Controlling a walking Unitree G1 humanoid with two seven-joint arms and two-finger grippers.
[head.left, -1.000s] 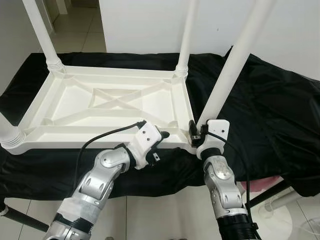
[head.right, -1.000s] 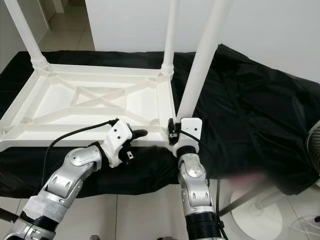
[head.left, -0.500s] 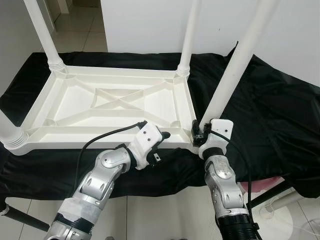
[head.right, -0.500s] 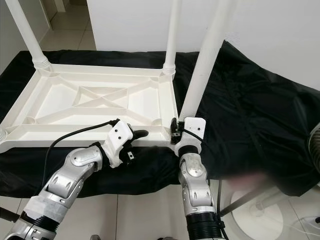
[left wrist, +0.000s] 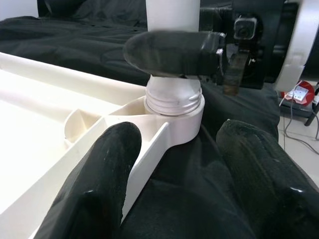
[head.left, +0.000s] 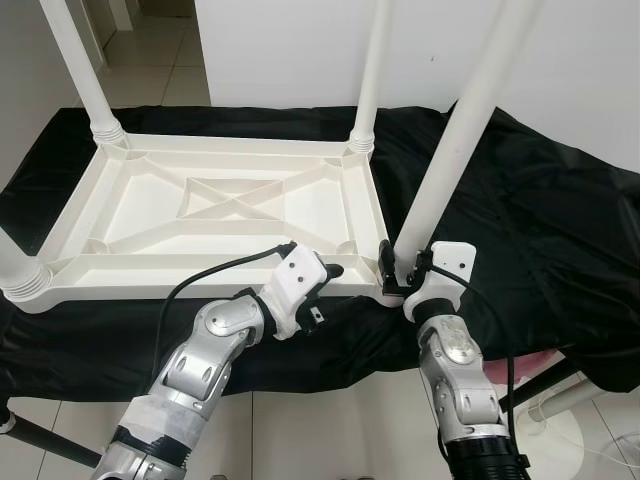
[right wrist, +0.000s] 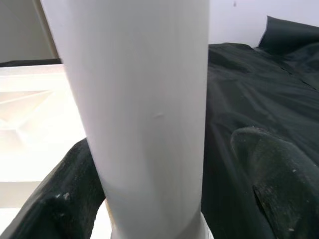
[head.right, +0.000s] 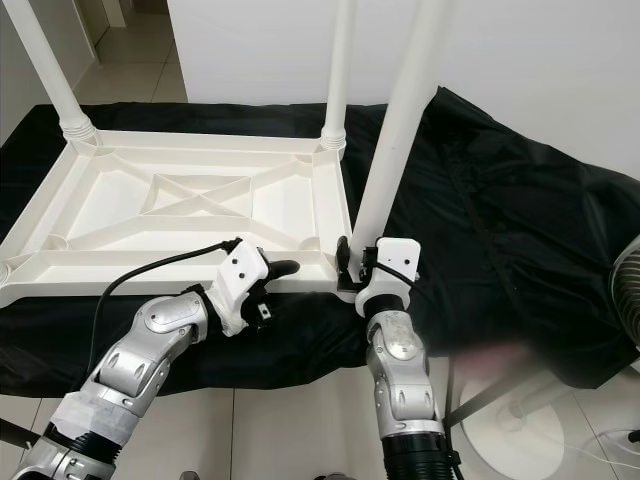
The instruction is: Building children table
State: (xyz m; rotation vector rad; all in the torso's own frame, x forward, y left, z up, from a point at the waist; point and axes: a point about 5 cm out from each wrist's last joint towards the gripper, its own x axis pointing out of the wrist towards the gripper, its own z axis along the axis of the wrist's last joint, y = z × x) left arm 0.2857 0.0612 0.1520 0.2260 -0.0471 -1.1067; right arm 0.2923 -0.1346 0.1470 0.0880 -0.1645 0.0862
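We have right gripper open around the leg [head.left: 455,150] at its socket on the upturned table [head.left: 215,205]; left gripper [left wrist: 174,164] open beside the corner. If leg cross-threads, it'll jam.

You will find nothing to read here: no text, label, brand, number or sign can be made out on any surface in these views.
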